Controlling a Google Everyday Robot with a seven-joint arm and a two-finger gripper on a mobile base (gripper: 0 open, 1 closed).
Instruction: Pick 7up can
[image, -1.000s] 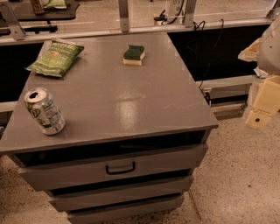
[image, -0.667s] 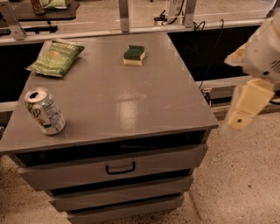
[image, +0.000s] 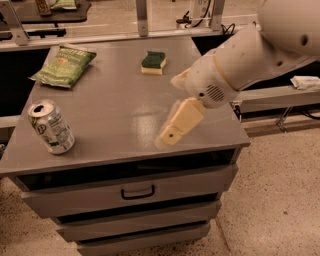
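The 7up can (image: 51, 127) is a silver can with a green-and-white label and a pull-tab top. It stands upright, slightly tilted in view, near the front left corner of the grey cabinet top (image: 125, 100). My gripper (image: 170, 134) hangs from the white arm (image: 240, 60) above the front right part of the cabinet top. It points down and left and is well to the right of the can. It holds nothing that I can see.
A flat green chip bag (image: 65, 66) lies at the back left of the top. A green-and-yellow sponge (image: 153, 62) lies at the back middle. The cabinet has a drawer with a handle (image: 137, 192) below. A rail and shelf run behind.
My arm has swung in from the right edge of the view to over the cabinet top, and the gripper has moved left toward the can. The can, bag and sponge have not moved.
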